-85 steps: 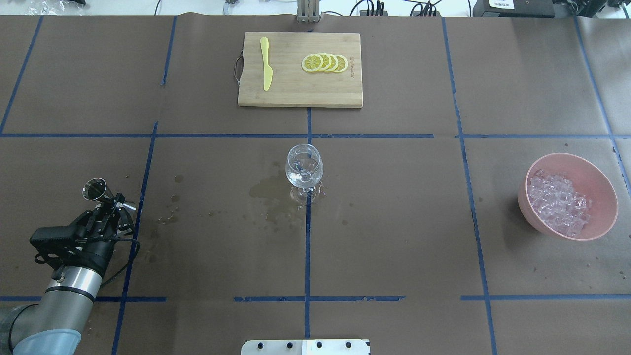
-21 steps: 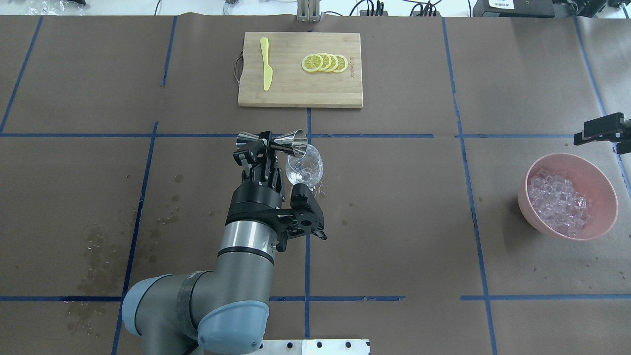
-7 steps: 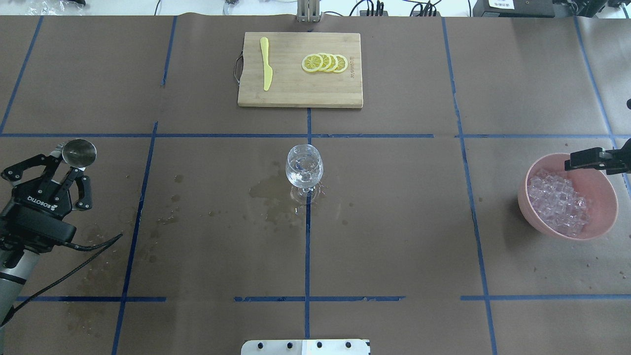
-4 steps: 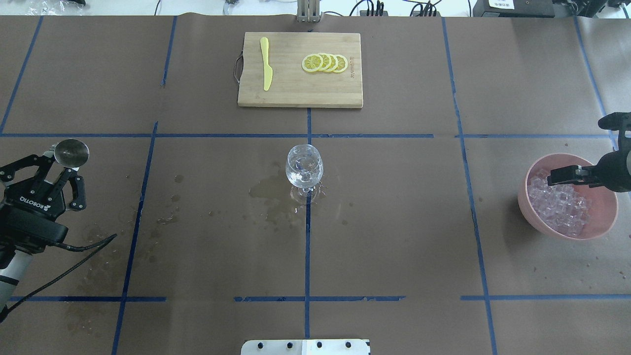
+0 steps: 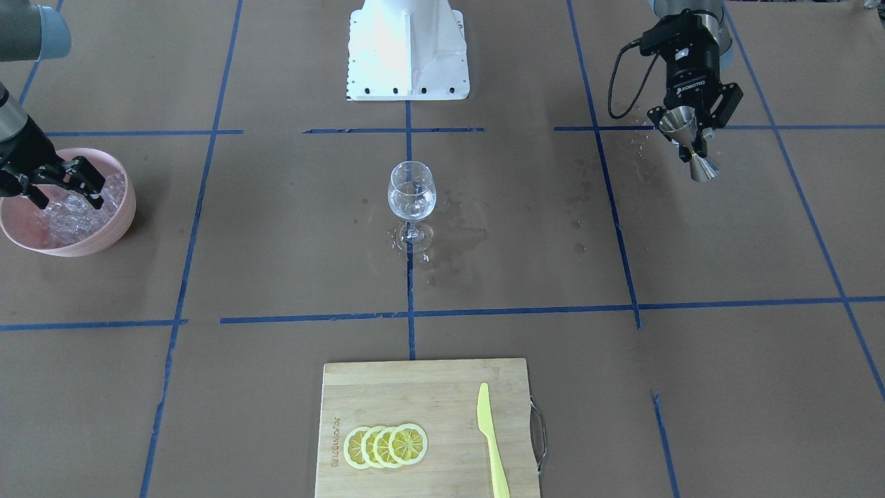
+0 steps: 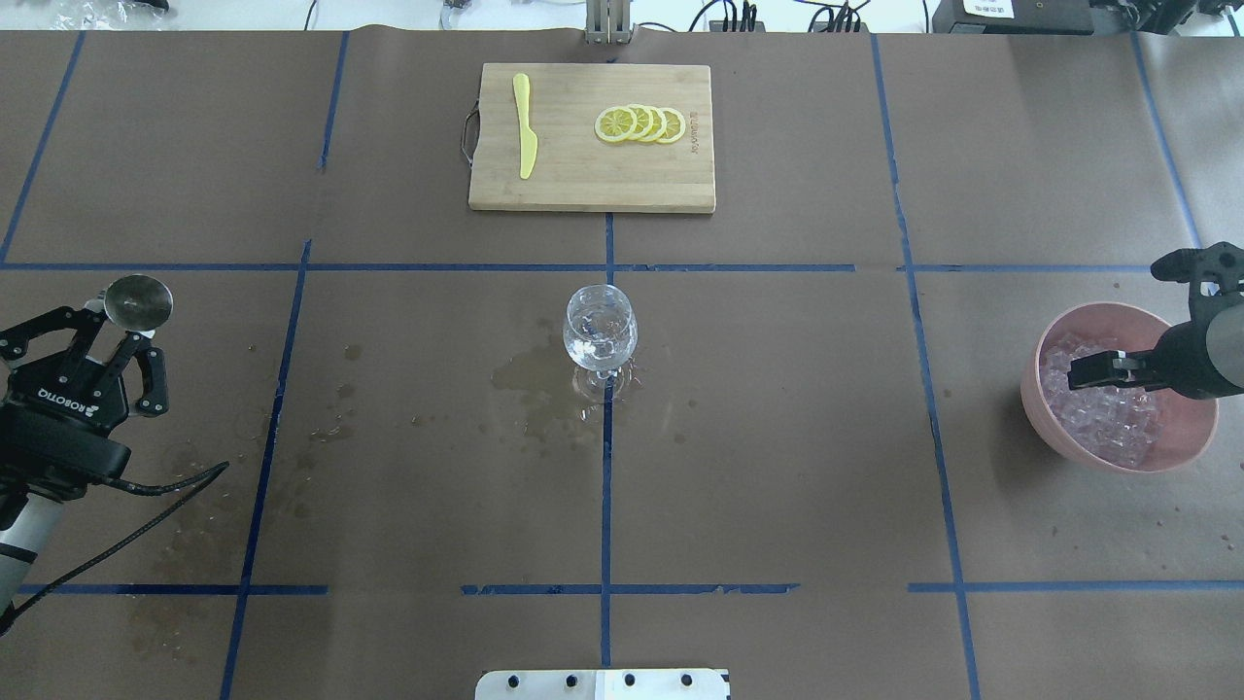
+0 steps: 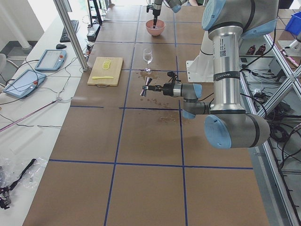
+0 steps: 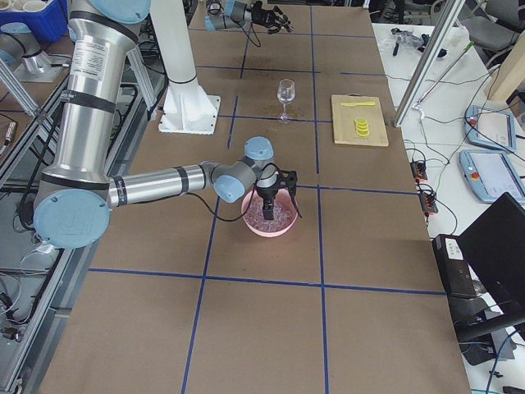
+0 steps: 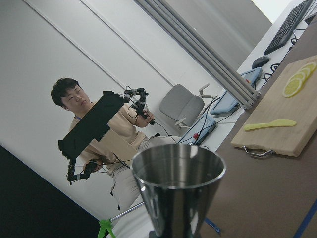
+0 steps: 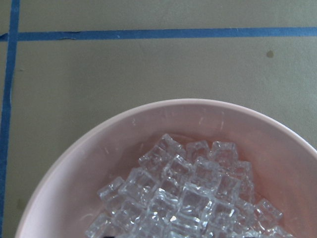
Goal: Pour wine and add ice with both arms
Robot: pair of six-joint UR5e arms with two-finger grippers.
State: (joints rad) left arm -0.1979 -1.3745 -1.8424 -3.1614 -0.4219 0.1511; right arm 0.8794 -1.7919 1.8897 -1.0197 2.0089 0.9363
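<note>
My left gripper (image 6: pixel 115 326) is shut on a steel jigger (image 6: pixel 139 299) and holds it above the table's left side; it also shows in the front view (image 5: pixel 691 149). The jigger's cup (image 9: pixel 178 188) shows at the lower middle of the left wrist view. A clear stemmed glass (image 6: pixel 600 331) stands at the centre with a little nearly colourless wine in it. My right gripper (image 5: pixel 63 197) is open, pointing down just over the ice (image 6: pixel 1098 413) heaped in a pink bowl (image 6: pixel 1108 307). The ice cubes (image 10: pixel 188 193) lie close below in the right wrist view.
A wooden cutting board (image 6: pixel 593 185) at the far middle carries a yellow knife (image 6: pixel 525 126) and lemon slices (image 6: pixel 641 124). Wet stains (image 6: pixel 535 379) mark the brown paper beside the glass. The white base block (image 5: pixel 408 48) sits at the robot's edge.
After tipping the jigger over the glass, my left arm drew back left and now barely moves. My right gripper has come in and lowered over the ice in the bowl.
</note>
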